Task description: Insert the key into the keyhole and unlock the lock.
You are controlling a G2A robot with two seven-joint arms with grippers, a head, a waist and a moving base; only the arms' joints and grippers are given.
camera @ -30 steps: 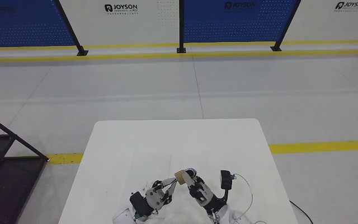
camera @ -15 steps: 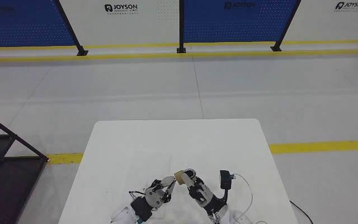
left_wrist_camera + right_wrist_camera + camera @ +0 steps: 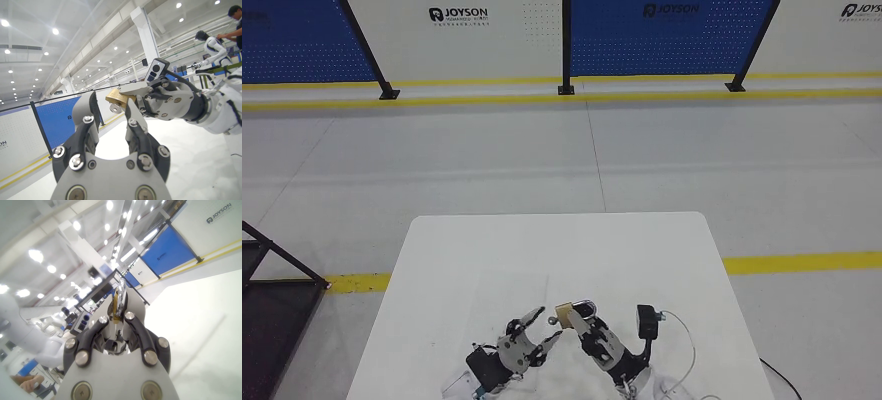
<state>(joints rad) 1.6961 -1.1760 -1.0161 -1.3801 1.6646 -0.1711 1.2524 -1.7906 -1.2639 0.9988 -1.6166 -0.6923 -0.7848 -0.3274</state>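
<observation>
A brass padlock (image 3: 117,97) is held above the near edge of the white table (image 3: 542,250), with my right gripper (image 3: 130,94) shut on its body. A silver key (image 3: 115,108) sticks out of the keyhole in the lock's bottom face. My left gripper (image 3: 111,97) stands open just short of the key, one finger on each side, touching neither key nor lock. From above, the left gripper (image 3: 544,325) sits just left of the padlock (image 3: 567,315), whose steel shackle (image 3: 584,304) points away from it. In the right wrist view the padlock (image 3: 115,302) shows edge-on between the right gripper (image 3: 120,297) fingers.
A thin white cable (image 3: 684,345) loops over the table by the right arm. A black metal frame (image 3: 272,265) stands off the table's left side. The far part of the table top is bare white.
My left gripper has opened, let go of the key and drawn back a little to the left. The key stays in the lock. The right gripper holds the lock in nearly the same place.
</observation>
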